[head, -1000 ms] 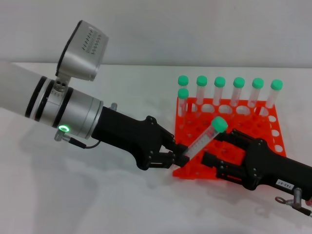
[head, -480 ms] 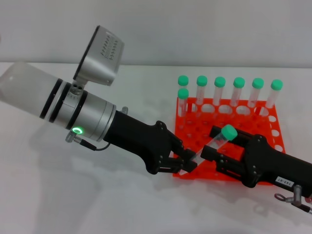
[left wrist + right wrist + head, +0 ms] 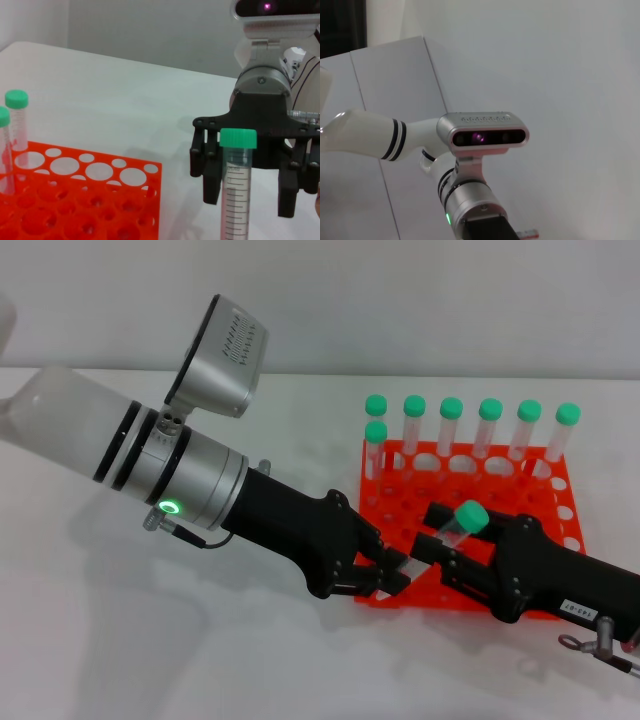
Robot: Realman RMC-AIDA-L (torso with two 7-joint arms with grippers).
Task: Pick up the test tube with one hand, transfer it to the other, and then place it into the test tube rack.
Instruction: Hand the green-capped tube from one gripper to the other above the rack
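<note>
The left gripper (image 3: pixel 385 575) is clamped on the tube's (image 3: pixel 447 532) lower end at the rack's (image 3: pixel 560 512) near-left edge – the right gripper (image 3: pixel 440 540) stands spread around its capped half.

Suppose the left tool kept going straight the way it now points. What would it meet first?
Probably the right tool, facing it around the tilted test tube the left tool holds over the test tube rack; depth is uncertain.

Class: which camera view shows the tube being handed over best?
The left wrist view: the tube stands close up, green cap and scale marks plain, the right gripper behind it. The head view shows it small, between both grippers. The right wrist view misses it.
</note>
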